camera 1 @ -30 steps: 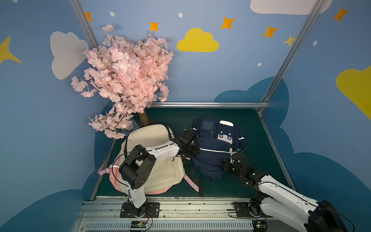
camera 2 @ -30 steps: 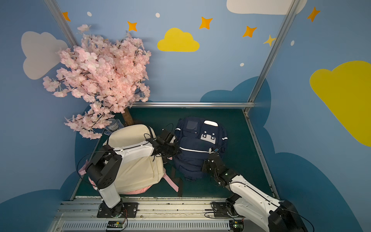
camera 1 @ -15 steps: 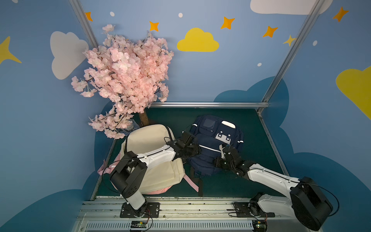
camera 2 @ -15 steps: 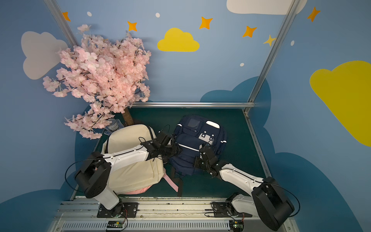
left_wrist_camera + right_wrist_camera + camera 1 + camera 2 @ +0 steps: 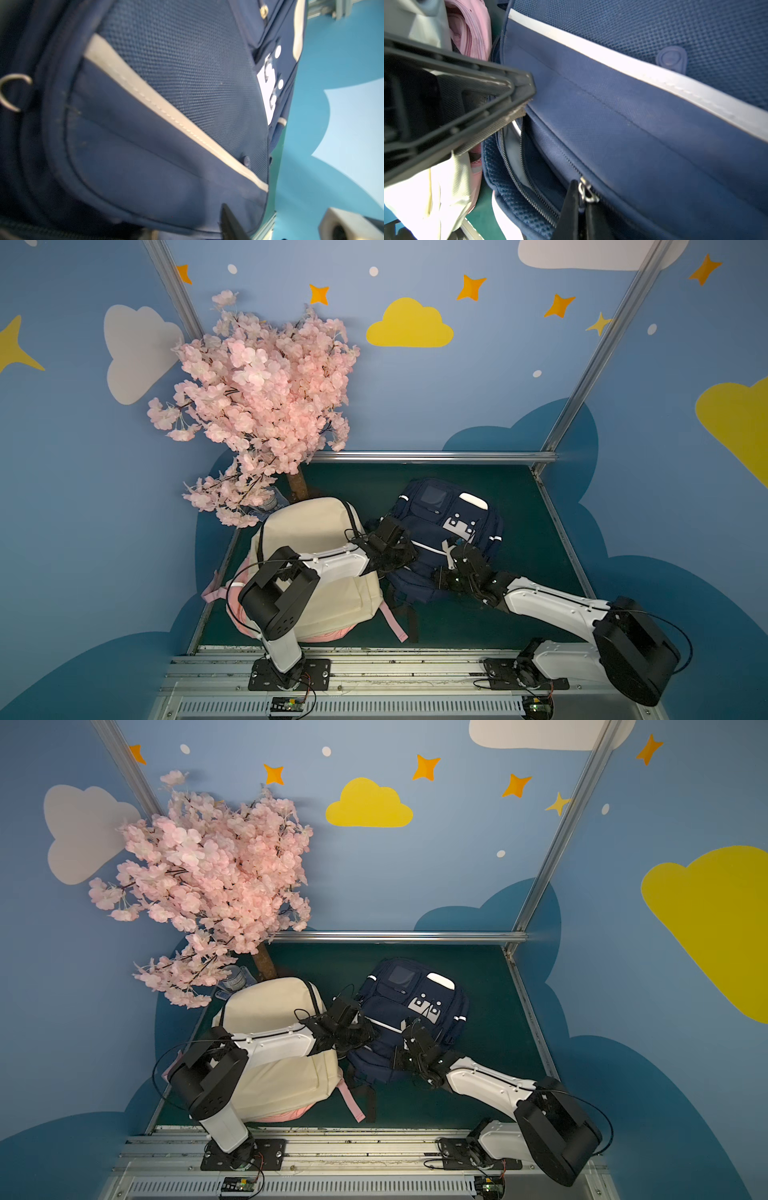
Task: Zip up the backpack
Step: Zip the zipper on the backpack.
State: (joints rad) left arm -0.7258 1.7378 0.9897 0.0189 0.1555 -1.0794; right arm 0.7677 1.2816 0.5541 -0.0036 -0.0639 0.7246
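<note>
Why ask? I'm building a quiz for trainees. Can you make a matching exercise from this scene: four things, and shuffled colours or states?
Things:
1 blossom tree
2 backpack by the tree
3 backpack with the open zipper
4 right hand

Matches:
a navy
b shut on the zipper pull
c pink
d cream

Pairs: 1-c, 2-d, 3-a, 4-b

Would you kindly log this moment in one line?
right end effector: shut on zipper pull; left end effector: at navy backpack, grip unclear; zipper: partly open

The backpack [image 5: 643, 128] is matt woven cloth with shiny metal zipper teeth [image 5: 529, 195].
</note>
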